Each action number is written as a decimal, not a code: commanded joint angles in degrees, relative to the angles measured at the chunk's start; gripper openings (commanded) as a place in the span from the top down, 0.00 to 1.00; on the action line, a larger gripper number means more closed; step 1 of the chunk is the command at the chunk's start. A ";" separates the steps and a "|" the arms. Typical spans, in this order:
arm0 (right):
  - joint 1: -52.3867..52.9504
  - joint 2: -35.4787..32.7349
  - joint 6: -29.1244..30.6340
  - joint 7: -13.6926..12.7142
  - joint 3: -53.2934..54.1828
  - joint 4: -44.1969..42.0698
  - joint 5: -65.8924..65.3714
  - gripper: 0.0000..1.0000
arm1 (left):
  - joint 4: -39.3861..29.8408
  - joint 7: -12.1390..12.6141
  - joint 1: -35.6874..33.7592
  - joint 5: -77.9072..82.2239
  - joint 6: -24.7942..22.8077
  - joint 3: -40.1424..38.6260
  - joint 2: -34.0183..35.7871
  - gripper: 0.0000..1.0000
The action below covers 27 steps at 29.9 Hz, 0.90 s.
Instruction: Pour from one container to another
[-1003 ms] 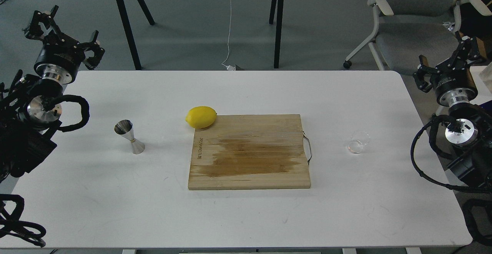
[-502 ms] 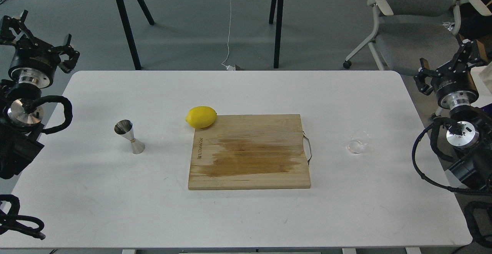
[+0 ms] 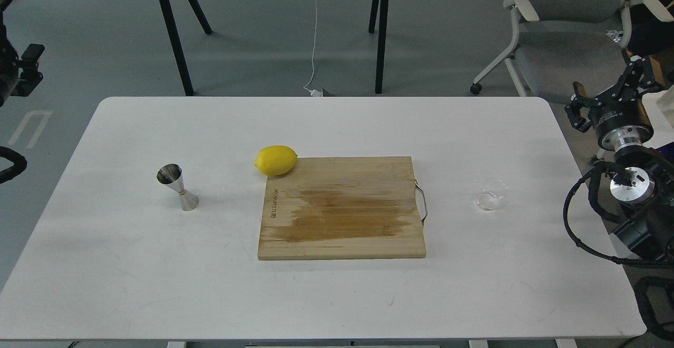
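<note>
White table [image 3: 326, 295] holds cutting board [image 3: 341, 208] mid, lemon [image 3: 275, 160] touching its far-left corner, jigger [image 3: 177, 187] upright on the left, glass cup [image 3: 491, 194] right, well apart for a carry-and-pour, my right gripper [image 3: 605, 92] open, holding nothing, left gripper mostly out of frame, can't tell.

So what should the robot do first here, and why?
Probably reach the right gripper toward the glass cup. The cup stands untouched on the table's right side, nearest that arm, while the jigger waits far left. Nothing is held yet.
</note>
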 commanded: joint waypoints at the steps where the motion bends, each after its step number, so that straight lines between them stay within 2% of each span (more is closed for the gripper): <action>1: -0.53 -0.14 0.00 0.02 -0.02 -0.03 -0.01 0.00 | -0.07 -0.02 -3.52 6.47 0.04 2.43 0.29 0.00; 6: -1.76 -0.14 0.00 0.02 -0.02 -0.03 -0.01 0.00 | -3.92 -0.02 -10.11 13.42 0.04 2.34 -0.06 0.00; 10: -2.29 0.04 0.00 0.11 -0.01 -0.03 -0.01 0.00 | -14.10 -0.02 -13.63 19.13 0.04 2.25 0.37 0.00; 16: -2.56 0.04 0.00 0.20 0.07 -0.03 -0.01 0.00 | -31.77 -0.02 -13.20 38.20 0.09 0.94 4.67 0.00; 19: -2.64 0.04 0.00 0.20 0.07 -0.03 -0.01 0.00 | -37.32 -0.02 -12.32 39.36 8.50 -0.03 6.61 0.00; 23: -3.34 0.04 0.00 0.20 0.07 -0.03 -0.01 0.00 | -39.18 -0.02 -10.48 47.15 27.29 0.76 8.20 0.00; 27: -4.22 0.04 0.00 0.20 0.07 -0.11 -0.01 0.00 | -39.35 -0.02 -5.39 53.68 43.74 -0.03 8.55 0.00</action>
